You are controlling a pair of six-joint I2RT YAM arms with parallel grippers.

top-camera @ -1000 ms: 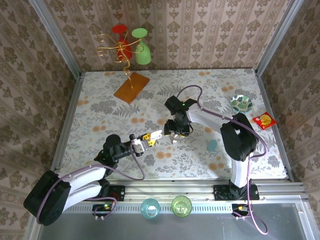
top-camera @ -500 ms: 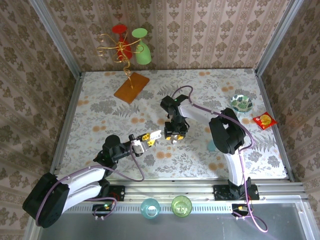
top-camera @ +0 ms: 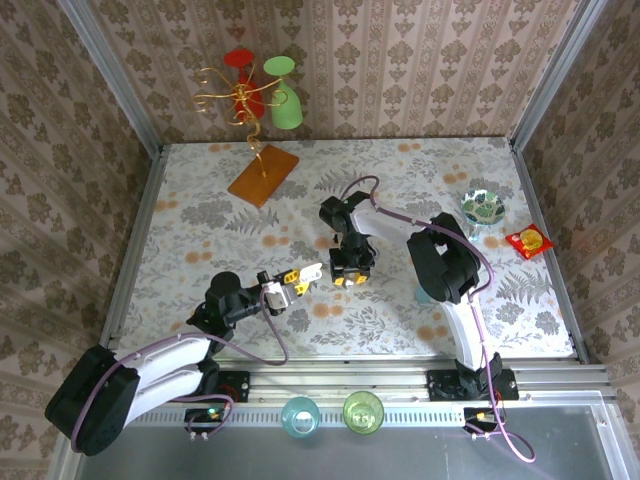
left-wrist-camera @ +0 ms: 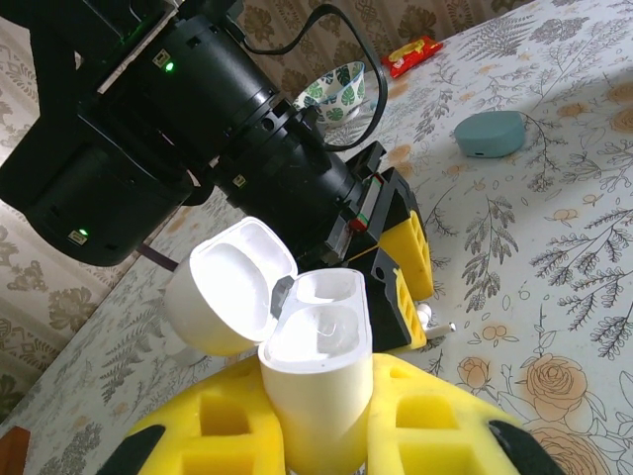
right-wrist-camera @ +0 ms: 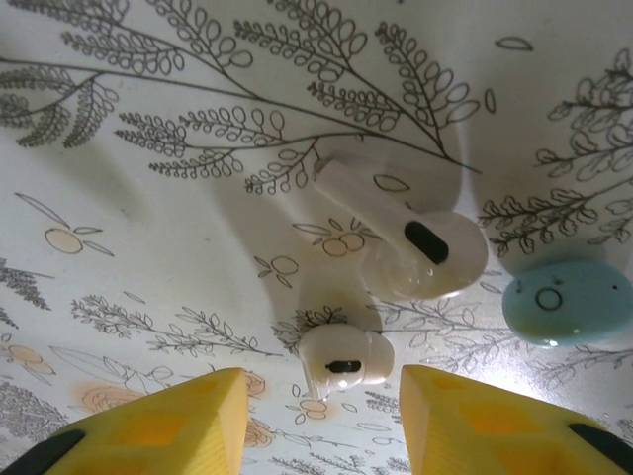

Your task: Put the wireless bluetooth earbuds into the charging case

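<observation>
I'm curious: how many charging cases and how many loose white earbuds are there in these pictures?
Charging cases: 2 (open white case, teal case)
Loose white earbuds: 2 (near earbud, far earbud)
Total: 4

patterned bowl (top-camera: 483,207) | red packet (top-camera: 529,241) (near it) | 2 cups (top-camera: 300,415), blue and green

White charging case (left-wrist-camera: 316,356) stands upright with its lid swung open, clamped between the yellow fingers of the left end effector (left-wrist-camera: 318,430). A glossy stemmed white earbud (right-wrist-camera: 407,245) and a smaller earbud (right-wrist-camera: 344,362) lie near each other, not touching, on the floral table (right-wrist-camera: 148,257).
</observation>
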